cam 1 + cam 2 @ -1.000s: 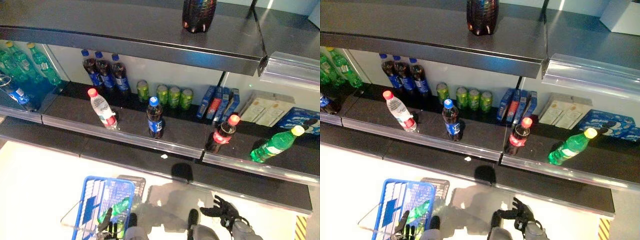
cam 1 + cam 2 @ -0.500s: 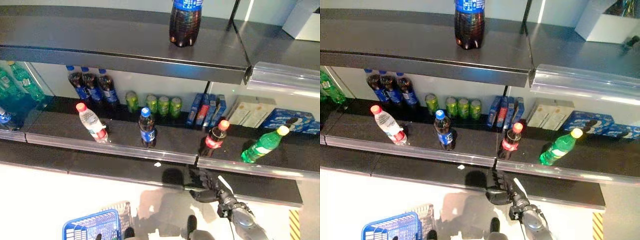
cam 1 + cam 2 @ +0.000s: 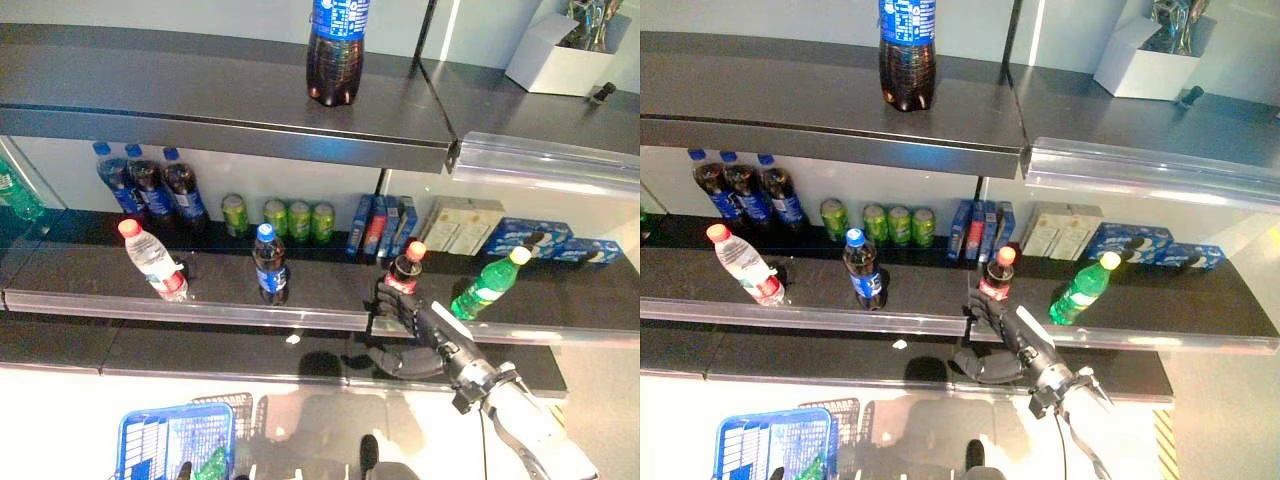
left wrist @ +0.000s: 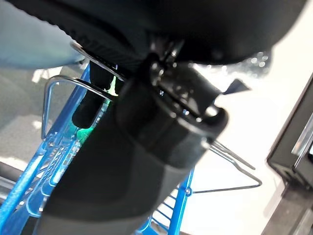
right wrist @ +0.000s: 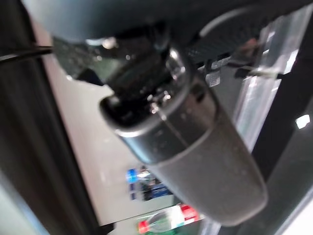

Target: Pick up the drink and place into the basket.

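A dark cola bottle with a red cap (image 3: 405, 272) stands near the front edge of the middle shelf. My right hand (image 3: 415, 322) is open just in front of it, fingers spread at the bottle's lower part and thumb below the shelf edge. Whether the fingers touch the bottle I cannot tell. The blue wire basket (image 3: 150, 440) hangs low at the left with a green bottle (image 3: 212, 463) inside. In the left wrist view my left hand (image 4: 146, 122) has fingers curled round the basket's wire handle (image 4: 63, 80).
On the same shelf stand a blue-capped cola bottle (image 3: 269, 265), a leaning water bottle (image 3: 152, 262), a leaning green bottle (image 3: 487, 285), green cans (image 3: 290, 218) and boxes (image 3: 460, 225). A clear rail (image 3: 200, 308) lines the shelf front. A large bottle (image 3: 335, 50) stands on the top shelf.
My right hand has risen from in front of the lower shelf to the shelf front at the red-capped cola bottle. The camera has tilted upward, so the whole scene has shifted.
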